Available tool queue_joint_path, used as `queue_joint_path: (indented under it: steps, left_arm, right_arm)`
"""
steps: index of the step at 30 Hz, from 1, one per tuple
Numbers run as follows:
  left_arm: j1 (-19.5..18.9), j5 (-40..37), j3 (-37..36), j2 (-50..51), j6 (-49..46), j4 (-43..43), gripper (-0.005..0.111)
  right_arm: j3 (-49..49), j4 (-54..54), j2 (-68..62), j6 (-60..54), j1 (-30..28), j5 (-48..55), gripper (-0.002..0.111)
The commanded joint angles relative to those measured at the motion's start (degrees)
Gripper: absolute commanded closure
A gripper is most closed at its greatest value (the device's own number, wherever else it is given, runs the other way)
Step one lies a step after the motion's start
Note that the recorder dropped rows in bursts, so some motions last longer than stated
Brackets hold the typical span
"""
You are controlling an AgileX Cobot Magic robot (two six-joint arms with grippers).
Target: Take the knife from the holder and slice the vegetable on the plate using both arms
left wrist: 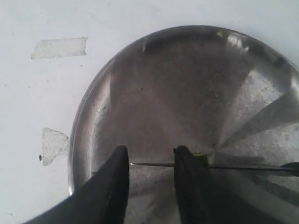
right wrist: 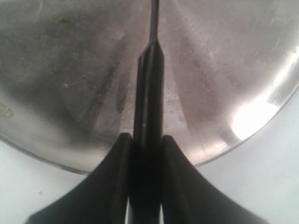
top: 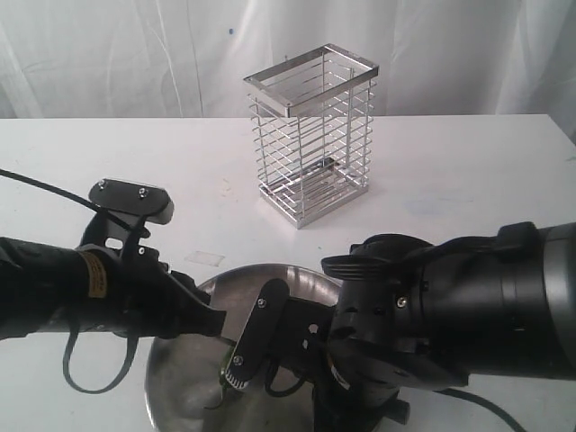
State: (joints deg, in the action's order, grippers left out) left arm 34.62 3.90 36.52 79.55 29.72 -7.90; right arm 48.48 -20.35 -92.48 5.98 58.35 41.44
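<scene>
Knife (right wrist: pixel 148 93) handle sits clamped in the right pincer (right wrist: pixel 145 136), blade reaching over the plate (right wrist: pixel 219 60). Left pincer (left wrist: pixel 152 150) hangs above it, jaws apart and empty, a green vegetable bit (left wrist: pixel 199 153) beside one finger. Holder (top: pixel 310 135) stands on the bench (top: pixel 468 171) beyond.

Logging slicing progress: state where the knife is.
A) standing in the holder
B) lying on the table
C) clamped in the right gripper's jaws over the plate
C: the knife handle sits between the right gripper jaws, blade over the plate; the holder stands empty.
</scene>
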Motion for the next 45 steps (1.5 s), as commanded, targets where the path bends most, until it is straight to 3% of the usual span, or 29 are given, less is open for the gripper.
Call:
queue_joint_path:
  steps: [1,4,5,45]
  left_arm:
    - [-0.2,-0.3,-0.5,2.4,1.5,0.1,0.082]
    - [-0.2,-0.4,-0.5,3.1,1.5,0.1,0.104]
    - [-0.2,-0.4,-0.5,3.2,1.5,0.1,0.107]
    - [-0.2,4.3,-0.5,8.0,2.2,0.1,0.107]
  right_arm:
    - [0.4,-0.1,0.0,0.3,-0.1,0.6,0.108]
    - [0.4,-0.1,0.0,0.3,-0.1,0.6,0.108]
    - [0.4,-0.1,0.0,0.3,-0.1,0.6,0.108]
    - [0.4,-0.2,0.0,-0.1,-0.1,0.7,0.108]
